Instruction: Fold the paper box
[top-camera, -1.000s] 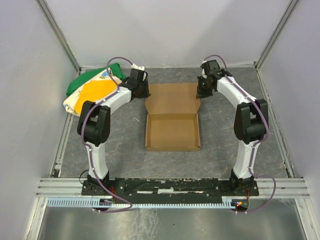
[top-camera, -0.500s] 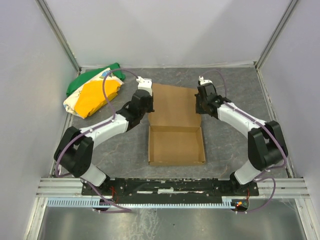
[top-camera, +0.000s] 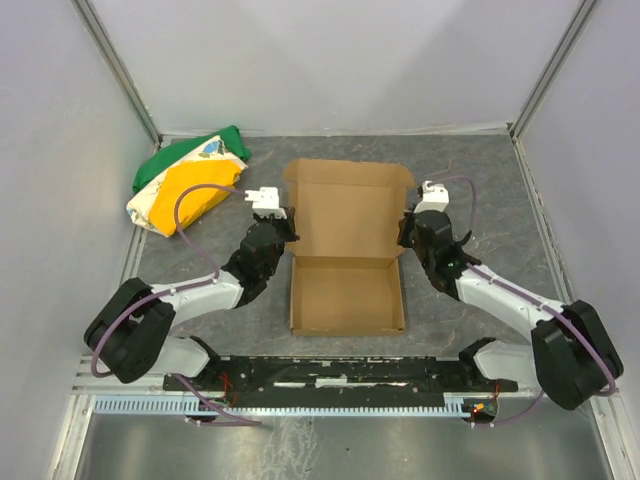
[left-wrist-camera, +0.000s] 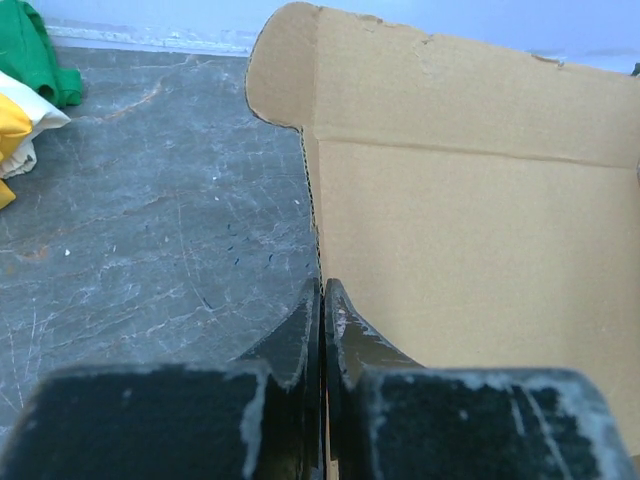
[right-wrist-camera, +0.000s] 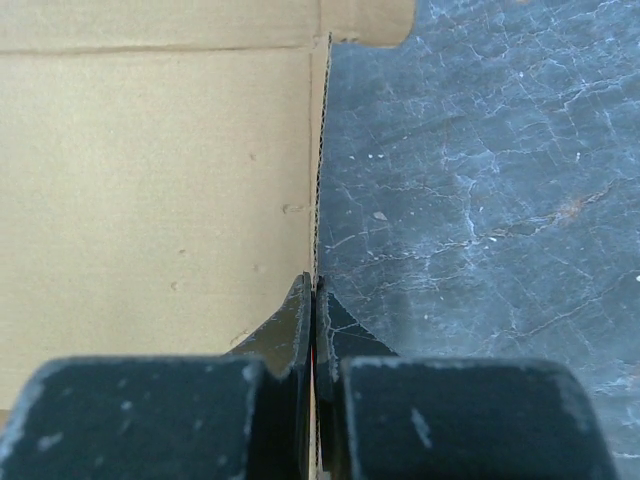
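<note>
From above, the paper box (top-camera: 347, 262) sits on the counter (top-camera: 510, 220) between the arms, its tray (top-camera: 347, 298) open and its lid (top-camera: 348, 205) raised behind it. The left fingers (top-camera: 286, 232) and right fingers (top-camera: 405, 232) meet the lid's side edges (the cloth bundle (top-camera: 185, 185) lies well apart, far left). The left wrist view shows the left fingers (left-wrist-camera: 303, 335) pressed together on the lid's left edge, and the right wrist view shows the right fingers (right-wrist-camera: 296, 325) likewise clamped on its right edge. The holds are thin, so the card could slip out, and uneven pulling might twist the lid or drag the tray. Since a second ago both grippers have risen and drawn nearer, and the lid, then flat, has swung up.
</note>
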